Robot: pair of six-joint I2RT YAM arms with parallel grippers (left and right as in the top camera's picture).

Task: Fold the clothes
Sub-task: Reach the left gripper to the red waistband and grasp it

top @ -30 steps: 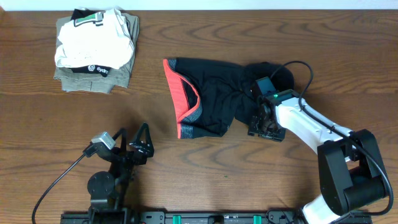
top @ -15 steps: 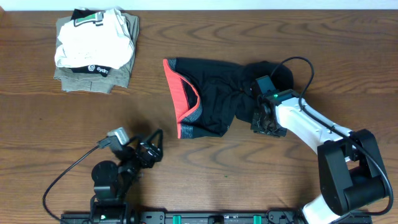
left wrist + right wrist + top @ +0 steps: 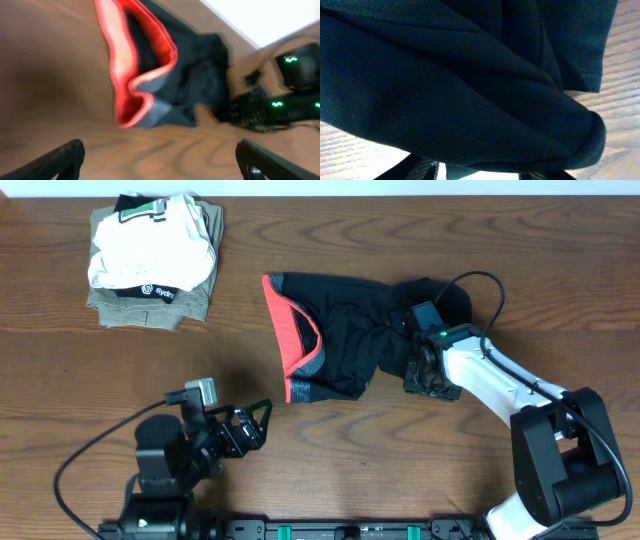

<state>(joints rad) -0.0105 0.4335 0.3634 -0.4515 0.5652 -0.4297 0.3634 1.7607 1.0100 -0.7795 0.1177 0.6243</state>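
Note:
The clothes, black pants (image 3: 350, 340), lie bunched at the table's middle, their red-lined grey waistband (image 3: 285, 330) at the left end. My right gripper (image 3: 425, 375) rests at the right end of the pants, pressed into the cloth. In the right wrist view black fabric (image 3: 470, 75) covers my right gripper (image 3: 477, 171); its fingers (image 3: 422, 170) stand apart with a fold hanging between them and their tips are hidden. My left gripper (image 3: 255, 427) hovers wide open over bare wood, below and left of the waistband (image 3: 120, 60), with nothing between its fingers (image 3: 65, 157).
A stack of folded garments (image 3: 150, 260), white on olive, sits at the back left. The right arm's white body and black cable (image 3: 280, 100) lie beside the pants' right end. Brown wooden table (image 3: 400, 450) stretches in front of the pants.
My left arm has swung right and turned its open gripper toward the pants. The right gripper has barely shifted at the cloth; the pants lie as before.

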